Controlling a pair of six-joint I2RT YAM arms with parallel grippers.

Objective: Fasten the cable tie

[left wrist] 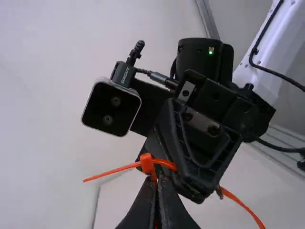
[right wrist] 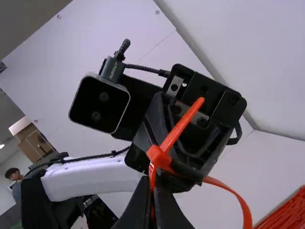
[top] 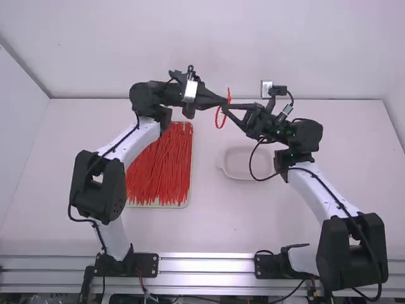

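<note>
A red cable tie (top: 219, 118) hangs in the air above the middle back of the table, bent into a loop with its tail poking upward. My left gripper (top: 223, 99) comes in from the left and is shut on the tie. My right gripper (top: 229, 111) meets it from the right and is shut on the same tie. In the left wrist view the tie's head (left wrist: 147, 163) sits just past my left gripper (left wrist: 156, 210), against the right gripper's body (left wrist: 200, 152). In the right wrist view the tie (right wrist: 157, 153) runs from my right gripper (right wrist: 151, 205) across the left gripper's body (right wrist: 190, 124).
A flat tray (top: 186, 204) piled with several loose red cable ties (top: 161, 168) lies left of the middle. A shallow clear container (top: 240, 171) sits right of it, below the grippers. My right wrist camera is at the back.
</note>
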